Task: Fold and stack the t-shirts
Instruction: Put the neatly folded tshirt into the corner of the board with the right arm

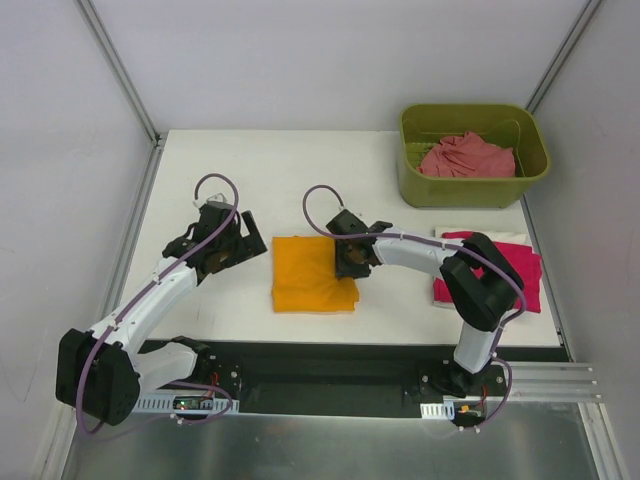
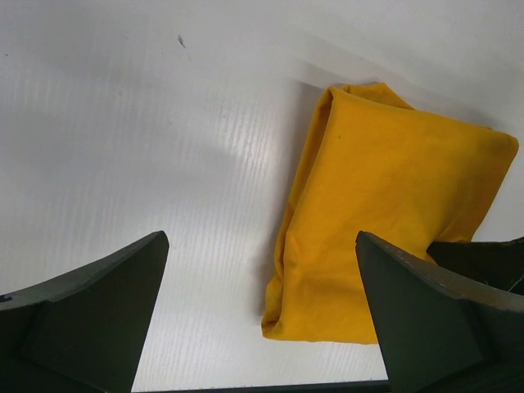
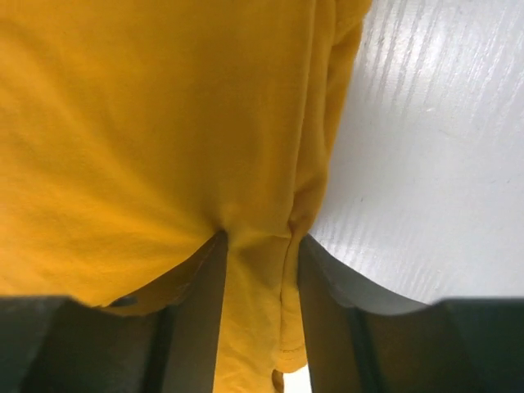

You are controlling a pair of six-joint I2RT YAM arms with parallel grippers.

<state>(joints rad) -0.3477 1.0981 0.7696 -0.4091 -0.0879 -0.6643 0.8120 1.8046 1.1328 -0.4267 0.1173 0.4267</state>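
Observation:
An orange-yellow t-shirt (image 1: 312, 272) lies folded into a rectangle at the middle of the white table (image 1: 230, 170). My right gripper (image 1: 350, 262) is at its right edge, and in the right wrist view its jaws (image 3: 258, 237) are closing on a fold of the orange cloth (image 3: 147, 123) between them. My left gripper (image 1: 245, 240) hovers open just left of the shirt, its fingers (image 2: 90, 303) wide apart with the folded shirt (image 2: 385, 213) ahead to the right. A magenta t-shirt (image 1: 520, 265) lies folded at the right, partly behind my right arm. A crumpled salmon-pink t-shirt (image 1: 465, 157) sits in the bin.
The olive-green plastic bin (image 1: 475, 190) stands at the back right corner. Grey walls enclose the table on three sides. The arms' black base plate (image 1: 330, 365) runs along the near edge. Something white shows under the magenta shirt's far edge.

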